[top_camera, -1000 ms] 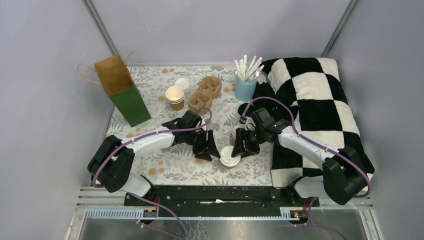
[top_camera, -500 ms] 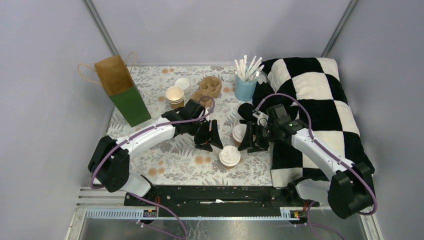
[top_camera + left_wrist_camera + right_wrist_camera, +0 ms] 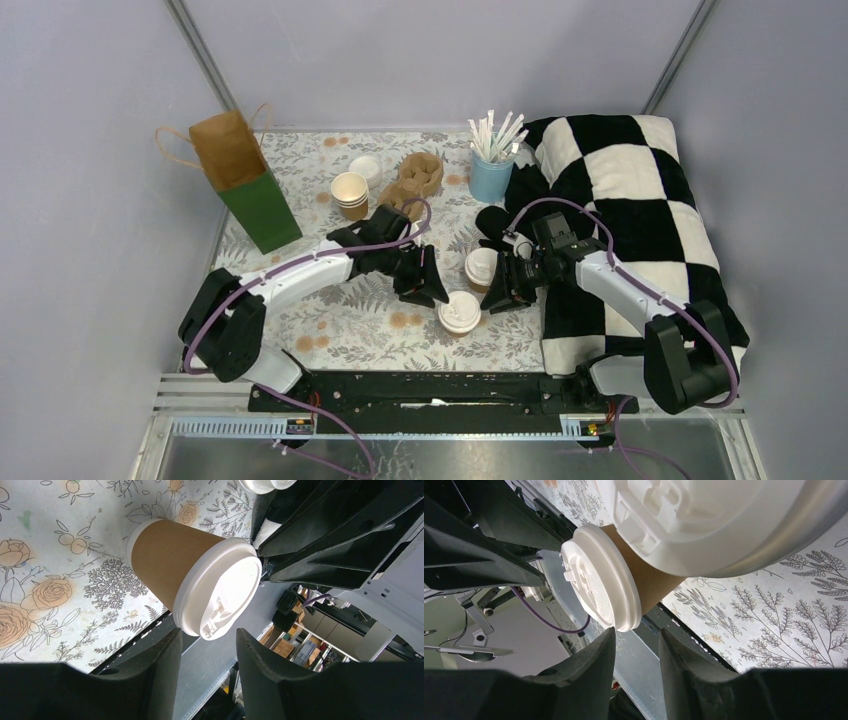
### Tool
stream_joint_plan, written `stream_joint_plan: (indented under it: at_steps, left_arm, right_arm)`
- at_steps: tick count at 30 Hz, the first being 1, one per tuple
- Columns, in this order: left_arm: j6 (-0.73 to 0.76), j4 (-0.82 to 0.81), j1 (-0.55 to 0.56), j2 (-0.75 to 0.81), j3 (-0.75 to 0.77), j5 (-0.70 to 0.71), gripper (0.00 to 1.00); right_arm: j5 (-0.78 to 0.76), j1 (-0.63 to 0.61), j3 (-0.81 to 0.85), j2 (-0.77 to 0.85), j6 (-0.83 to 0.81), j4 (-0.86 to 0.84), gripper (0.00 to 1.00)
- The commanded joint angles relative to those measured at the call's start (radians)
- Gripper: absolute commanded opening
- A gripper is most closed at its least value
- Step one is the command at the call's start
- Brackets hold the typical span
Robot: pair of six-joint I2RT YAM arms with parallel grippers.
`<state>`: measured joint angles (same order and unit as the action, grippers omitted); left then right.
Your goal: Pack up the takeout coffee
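Hovering with jaws parted and nothing between them, the left gripper faces the near cup, which stands lidded and upright on the worktop just beyond its fingertips; the right gripper, likewise released and empty, flanks that cup from the opposite side; the far cup, also lidded, stands just beside the right gripper; both arms seem about equally near the near cup, though the overhead view is too coarse to be sure.
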<state>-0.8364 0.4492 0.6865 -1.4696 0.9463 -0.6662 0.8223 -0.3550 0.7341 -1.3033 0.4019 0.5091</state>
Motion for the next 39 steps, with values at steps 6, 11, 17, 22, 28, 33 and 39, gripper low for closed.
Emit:
stream_joint_plan:
  at_steps: [6, 11, 17, 22, 28, 33, 39]
  left_arm:
    - [-0.003, -0.053, 0.016, -0.043, 0.003, -0.012, 0.40]
    - [0.031, 0.005, 0.024, -0.070, 0.032, 0.019, 0.37]
    - [0.033, 0.005, 0.030, -0.075, 0.034, 0.022, 0.36]
    - [0.033, 0.005, 0.030, -0.079, 0.028, 0.027, 0.35]
    - [0.036, 0.005, 0.031, -0.081, 0.009, 0.040, 0.33]
    - [0.043, 0.006, 0.031, -0.081, -0.017, 0.056, 0.33]
    - [0.045, 0.007, 0.031, -0.075, -0.032, 0.063, 0.32]
  right_arm:
    - [0.045, 0.002, -0.038, -0.019, 0.007, -0.049, 0.42]
    - [0.049, 0.001, -0.041, -0.022, 0.011, -0.056, 0.42]
    - [0.052, -0.001, -0.044, -0.039, 0.024, -0.080, 0.42]
    - [0.025, -0.013, -0.046, -0.060, 0.041, -0.101, 0.40]
    - [-0.116, -0.015, -0.065, -0.077, 0.048, -0.060, 0.37]
    - [-0.218, -0.014, -0.115, -0.073, 0.030, -0.037, 0.37]
    - [-0.377, -0.042, -0.095, -0.088, 0.055, 0.033, 0.34]
